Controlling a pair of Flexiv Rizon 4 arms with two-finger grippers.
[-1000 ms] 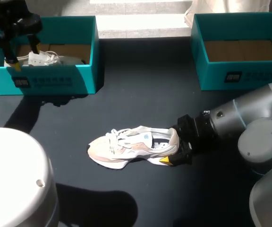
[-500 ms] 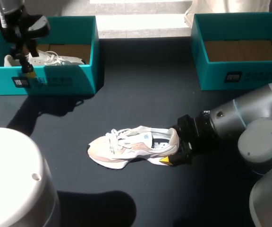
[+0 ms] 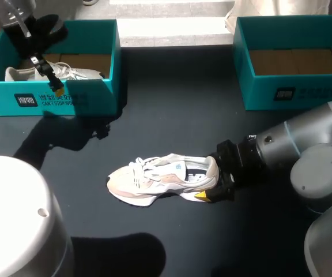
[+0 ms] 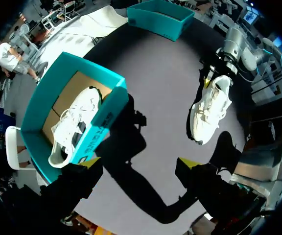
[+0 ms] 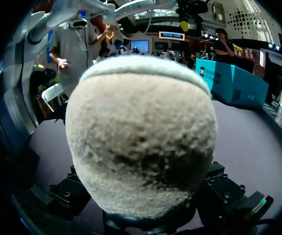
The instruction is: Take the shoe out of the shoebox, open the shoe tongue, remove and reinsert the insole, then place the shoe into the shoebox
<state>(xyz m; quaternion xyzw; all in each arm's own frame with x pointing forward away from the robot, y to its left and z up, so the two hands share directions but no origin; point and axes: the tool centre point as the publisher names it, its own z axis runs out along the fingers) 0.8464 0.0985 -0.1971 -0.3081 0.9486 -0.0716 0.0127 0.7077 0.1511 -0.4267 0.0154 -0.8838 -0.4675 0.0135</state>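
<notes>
A white and beige shoe (image 3: 154, 179) stands on its sole in the middle of the black table, toe to the left. My right gripper (image 3: 211, 176) is shut on its heel, which fills the right wrist view as a fuzzy grey heel (image 5: 141, 142). My left gripper (image 3: 48, 75) hangs open and empty over the front wall of the left teal shoebox (image 3: 91, 98). A second white shoe (image 3: 76, 73) lies inside that box. In the left wrist view the left gripper (image 4: 137, 164) is over bare table beside the shoebox (image 4: 104, 115), with the shoe on the table (image 4: 209, 107) further ahead.
A second teal shoebox (image 3: 258, 86) stands at the back right with only its brown cardboard floor showing. A white rounded housing (image 3: 16, 219) fills the near left corner. My right arm (image 3: 304, 150) lies low across the right side of the table.
My left gripper has moved to the right and toward the front wall of the left shoebox, still open and empty. The right gripper and the shoe on the table have not moved.
</notes>
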